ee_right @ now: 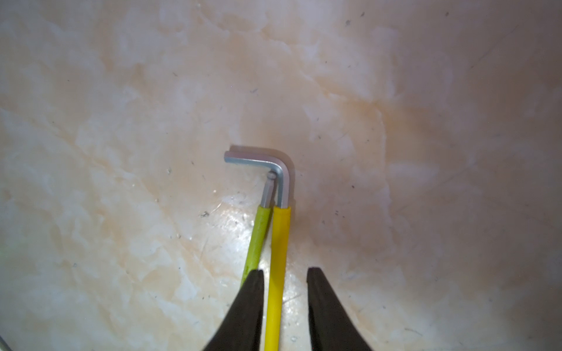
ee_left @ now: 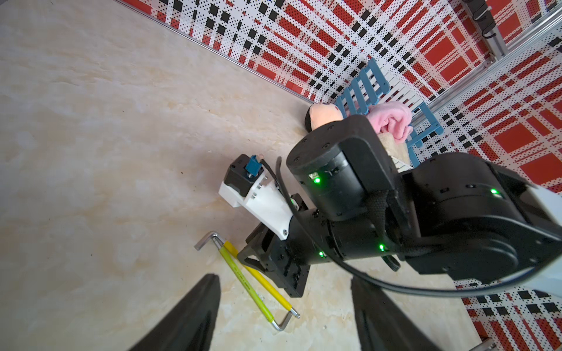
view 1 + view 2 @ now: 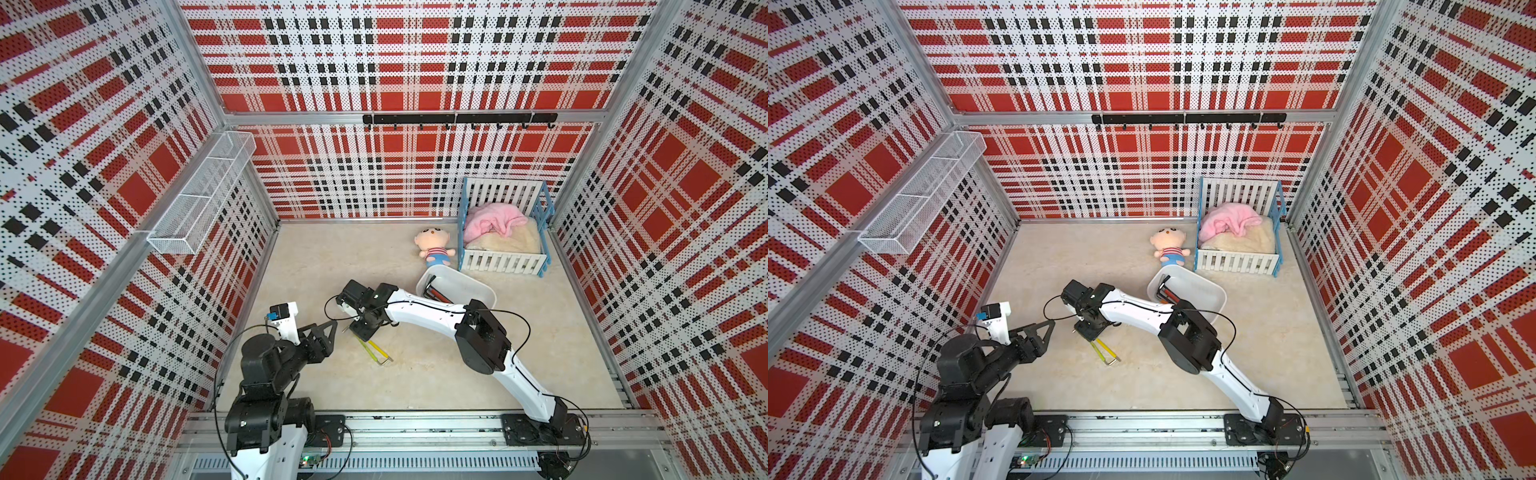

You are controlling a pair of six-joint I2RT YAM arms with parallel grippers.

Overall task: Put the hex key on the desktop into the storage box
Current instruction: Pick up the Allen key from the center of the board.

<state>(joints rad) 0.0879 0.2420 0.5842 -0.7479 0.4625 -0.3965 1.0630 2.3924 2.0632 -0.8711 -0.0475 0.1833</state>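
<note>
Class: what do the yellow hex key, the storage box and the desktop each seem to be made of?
Yellow hex key: bare grey metal, likely steel, at the bend; shaft in a smooth yellow sleeve, probably plastic. Storage box: glossy white plastic, rounded walls. Desktop: cream marbled pattern with slight sheen, stone or laminate, unclear.

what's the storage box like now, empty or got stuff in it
not empty: the storage box holds dark and red hex keys lying inside, in both top views; the right arm hides one corner
</note>
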